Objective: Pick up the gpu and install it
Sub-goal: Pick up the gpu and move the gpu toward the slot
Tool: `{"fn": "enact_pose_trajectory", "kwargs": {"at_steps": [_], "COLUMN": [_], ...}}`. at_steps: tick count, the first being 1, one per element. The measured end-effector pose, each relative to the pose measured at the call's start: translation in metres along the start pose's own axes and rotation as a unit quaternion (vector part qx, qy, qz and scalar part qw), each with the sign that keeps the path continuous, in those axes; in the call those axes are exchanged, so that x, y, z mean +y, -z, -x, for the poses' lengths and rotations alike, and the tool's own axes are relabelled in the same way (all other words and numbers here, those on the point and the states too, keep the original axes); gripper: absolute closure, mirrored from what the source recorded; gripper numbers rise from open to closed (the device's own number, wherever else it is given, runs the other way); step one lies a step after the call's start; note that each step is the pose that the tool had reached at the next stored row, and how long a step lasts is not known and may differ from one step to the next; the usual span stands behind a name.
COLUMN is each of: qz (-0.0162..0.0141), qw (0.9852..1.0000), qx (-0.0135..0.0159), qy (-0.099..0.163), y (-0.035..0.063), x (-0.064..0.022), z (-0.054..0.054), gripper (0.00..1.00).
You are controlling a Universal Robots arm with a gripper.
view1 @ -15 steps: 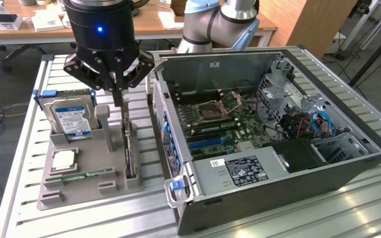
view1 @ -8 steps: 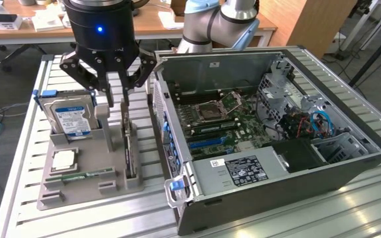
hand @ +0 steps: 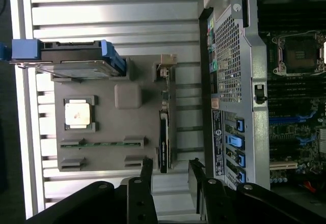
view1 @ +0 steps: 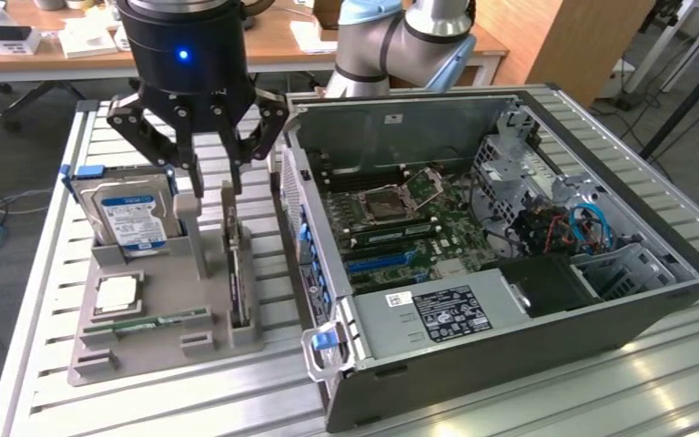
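The gpu is a thin dark card standing on edge in a slot of the grey holder, on the side nearest the computer case. In the wrist view the gpu is a narrow dark strip with its metal bracket at the far end. My gripper hangs above the holder, over the card's far end and clear of it. The gripper is open, its dark fingers spread with nothing between them.
The open computer case lies on the exterior view's right, its motherboard exposed. The holder also carries a hard drive, a square processor and a memory stick. All rest on a slatted metal table.
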State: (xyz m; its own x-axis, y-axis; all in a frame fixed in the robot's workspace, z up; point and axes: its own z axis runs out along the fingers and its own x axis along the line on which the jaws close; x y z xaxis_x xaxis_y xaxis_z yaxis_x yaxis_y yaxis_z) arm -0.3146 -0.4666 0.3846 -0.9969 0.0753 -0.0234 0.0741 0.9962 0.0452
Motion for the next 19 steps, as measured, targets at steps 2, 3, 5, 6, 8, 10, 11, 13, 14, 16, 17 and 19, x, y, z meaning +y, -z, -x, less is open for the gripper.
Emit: {"fn": "enact_pose_trajectory", "kwargs": {"at_steps": [2,3,5,6,8,10,11,13,14,16,17,19], "qz": [0.0001,0.0001,0.0002,0.0001,0.0001,0.0001,0.0001,0.0002,0.0001,0.0001,0.0001,0.0001], "qw": [1.0000,1.0000,1.0000,1.0000,1.0000,1.0000,1.0000,1.0000,1.0000,1.0000,1.0000,1.0000], "qx": [0.0000,-0.0001,-0.0003,-0.0003,-0.0003,-0.0004,-0.0004,-0.0005,-0.0005,-0.0004,-0.0004,-0.0004], "qy": [0.000,0.000,0.000,0.000,0.000,0.000,0.000,0.000,0.000,0.000,0.000,0.000], "y": [-0.0031,-0.0049,-0.0085,-0.0103,-0.0139,-0.0175,-0.0194,-0.0230,-0.0248,-0.0284,-0.0303,-0.0339], "x": [-0.0001,-0.0002,-0.0004,-0.0005,-0.0006,-0.0008,-0.0009,-0.0010,-0.0011,-0.0013,-0.0014,-0.0016], "z": [0.000,0.000,0.000,0.000,0.000,-0.001,-0.001,-0.001,-0.001,-0.001,-0.001,-0.001], "gripper": [0.59,0.59,0.59,0.59,0.59,0.59,0.59,0.59,0.59,0.59,0.59,0.59]}}
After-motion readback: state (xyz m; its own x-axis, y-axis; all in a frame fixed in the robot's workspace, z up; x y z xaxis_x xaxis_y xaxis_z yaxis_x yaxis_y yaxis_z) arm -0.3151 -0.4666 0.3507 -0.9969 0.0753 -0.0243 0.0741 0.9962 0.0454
